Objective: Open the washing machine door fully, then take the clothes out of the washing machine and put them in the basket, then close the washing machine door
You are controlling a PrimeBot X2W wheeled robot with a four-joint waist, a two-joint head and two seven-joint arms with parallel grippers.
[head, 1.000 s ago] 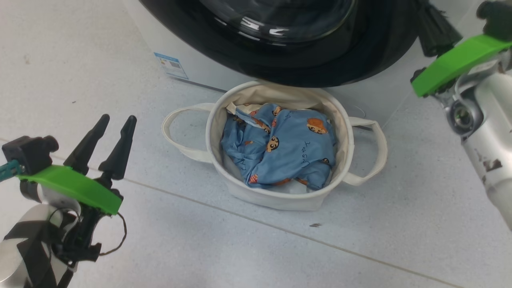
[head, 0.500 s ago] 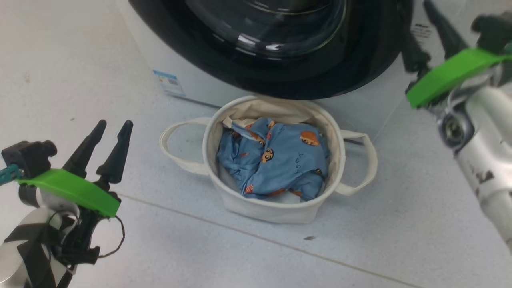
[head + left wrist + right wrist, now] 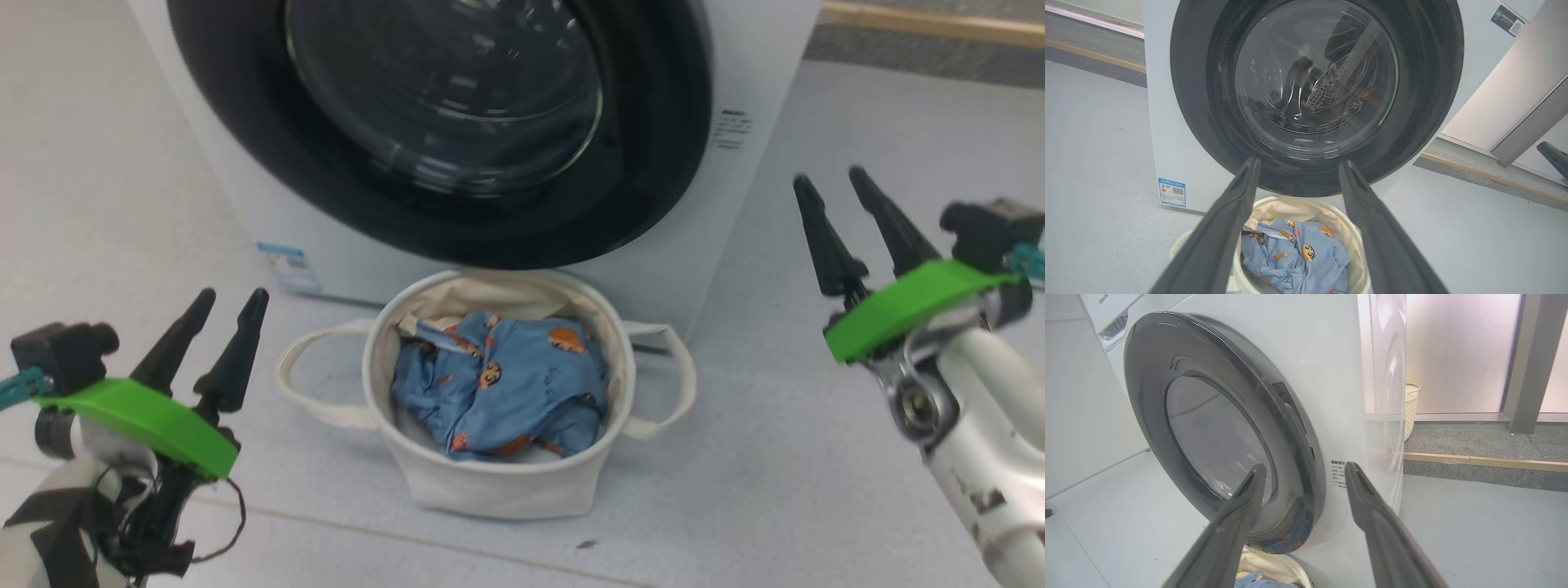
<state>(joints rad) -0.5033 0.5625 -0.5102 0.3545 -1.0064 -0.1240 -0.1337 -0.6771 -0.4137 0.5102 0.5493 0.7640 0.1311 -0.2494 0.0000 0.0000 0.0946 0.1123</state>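
Light blue bear-print clothes (image 3: 498, 384) down in the basket (image 3: 490, 490), crumpled in a heap over the white liner, just below the rim. Cream canvas basket on the floor (image 3: 775, 457), tight up against the foot of the washing machine (image 3: 759, 65), right under the lowest curve of the washing machine door (image 3: 653, 163). Two loop handles flopped out, one to each side.

Door flat against the white front: glossy black ring, bulging glass porthole, perforated steel drum visible through the glass in the left wrist view. Small blue-and-white sticker (image 3: 287, 265) at the machine's lower left corner, a patch of small print just off the door's right edge.

Left end effector (image 3: 234, 294) low at the left, off to the side of the basket, fingers apart, pointing toward the machine, touching nothing. Right end effector (image 3: 828, 175) higher at the right, beside the machine's corner, well apart from the basket, fingers likewise spread, clear of the door.

Far back in the right wrist view, a pale woven bin (image 3: 1411, 408) against a frosted panel.
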